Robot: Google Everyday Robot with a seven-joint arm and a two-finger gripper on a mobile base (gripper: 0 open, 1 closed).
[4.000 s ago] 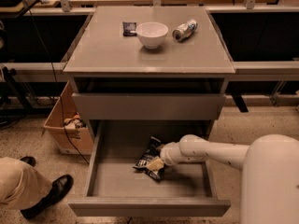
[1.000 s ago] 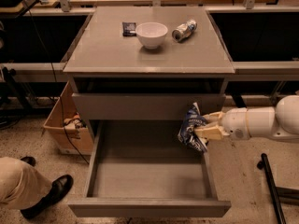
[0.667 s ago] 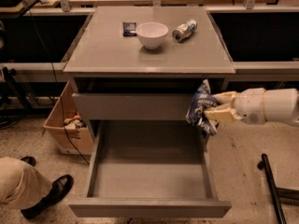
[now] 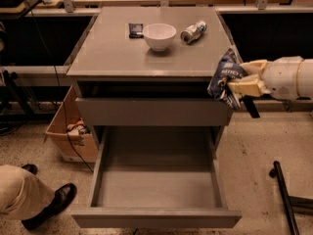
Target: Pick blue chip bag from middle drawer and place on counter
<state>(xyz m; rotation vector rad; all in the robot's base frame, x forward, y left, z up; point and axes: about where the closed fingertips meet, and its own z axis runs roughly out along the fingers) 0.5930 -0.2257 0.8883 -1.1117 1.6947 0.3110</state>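
Observation:
The blue chip bag (image 4: 224, 78) hangs from my gripper (image 4: 239, 78) at the counter's right front corner, about level with the top edge. The gripper, cream fingers on a white arm coming in from the right, is shut on the bag. The middle drawer (image 4: 155, 214) is pulled fully open below and holds nothing. The counter (image 4: 112, 53) is the grey cabinet top, just left of the bag.
On the counter's back half stand a white bowl (image 4: 159, 35), a crushed silver can (image 4: 193, 32) and a small dark square packet (image 4: 136, 30). A cardboard box (image 4: 68, 131) sits left of the cabinet. A person's leg and black shoe (image 4: 46, 204) are at the lower left.
The gripper took the bag out of the drawer and has lifted it up and to the right, from drawer height to the counter's right front corner. The drawer is now empty.

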